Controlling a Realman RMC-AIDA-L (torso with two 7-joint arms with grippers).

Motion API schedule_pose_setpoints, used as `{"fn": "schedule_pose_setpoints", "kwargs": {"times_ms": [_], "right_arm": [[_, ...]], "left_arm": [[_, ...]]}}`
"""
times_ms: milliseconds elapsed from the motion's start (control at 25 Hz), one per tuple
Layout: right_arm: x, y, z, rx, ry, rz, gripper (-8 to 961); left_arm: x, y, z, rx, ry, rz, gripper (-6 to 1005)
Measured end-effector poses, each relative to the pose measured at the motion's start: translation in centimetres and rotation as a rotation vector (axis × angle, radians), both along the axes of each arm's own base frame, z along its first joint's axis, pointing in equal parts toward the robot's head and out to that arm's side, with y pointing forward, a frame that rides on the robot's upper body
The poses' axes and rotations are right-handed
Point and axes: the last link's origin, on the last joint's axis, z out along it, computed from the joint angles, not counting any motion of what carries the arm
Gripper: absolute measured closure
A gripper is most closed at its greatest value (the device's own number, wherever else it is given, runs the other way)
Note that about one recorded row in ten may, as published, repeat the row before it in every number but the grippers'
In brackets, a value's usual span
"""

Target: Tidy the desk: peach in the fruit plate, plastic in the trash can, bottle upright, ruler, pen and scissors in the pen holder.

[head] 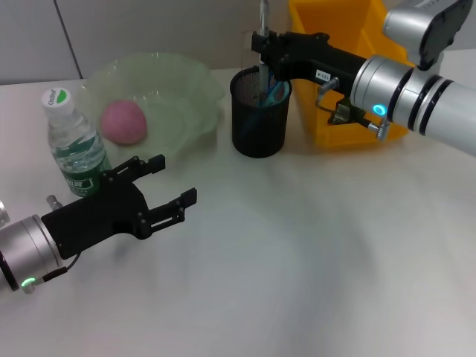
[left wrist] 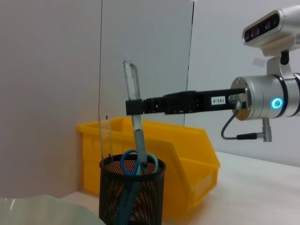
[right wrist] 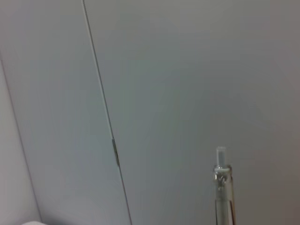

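My right gripper point(head: 260, 42) is shut on a clear pen point(left wrist: 133, 105) and holds it upright over the black mesh pen holder point(head: 259, 111), its lower end inside the holder. The holder point(left wrist: 132, 197) also holds blue-handled scissors point(left wrist: 132, 164) and a clear ruler point(left wrist: 104, 138). The pen's top shows in the right wrist view point(right wrist: 223, 187). A pink peach point(head: 123, 121) lies in the pale green fruit plate point(head: 186, 82). A water bottle point(head: 74, 145) stands upright at the left. My left gripper point(head: 172, 184) is open and empty, low over the table beside the bottle.
A yellow bin point(head: 338, 37) stands behind the pen holder at the back right; it also shows in the left wrist view point(left wrist: 187, 154). A grey wall runs behind the table. The white tabletop point(head: 297, 260) stretches in front.
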Motion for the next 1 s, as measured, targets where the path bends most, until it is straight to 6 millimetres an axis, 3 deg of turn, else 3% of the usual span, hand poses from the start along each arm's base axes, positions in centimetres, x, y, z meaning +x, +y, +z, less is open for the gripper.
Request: {"fn": "schedule_pose_setpoints", "kwargs": {"times_ms": [280, 480, 920, 1000], "right_arm": [[-0.1, 0.0, -0.3, -0.012, -0.009, -0.002, 780], [-0.2, 0.0, -0.2, -0.010, -0.002, 0.003, 562], [0.0, -0.5, 0.9, 0.018, 0.067, 0.019, 201], [0.4, -0.5, 1.3, 0.042, 0.094, 0.004, 190]], "left_arm": [[0.0, 0.1, 0.2, 0.004, -0.002, 0.001, 189], [0.0, 0.1, 0.2, 0.004, -0.003, -0.001, 189], [-0.1, 0.0, 0.2, 0.002, -0.003, 0.003, 188], [-0.2, 0.0, 0.2, 0.003, -0.003, 0.005, 188]]}}
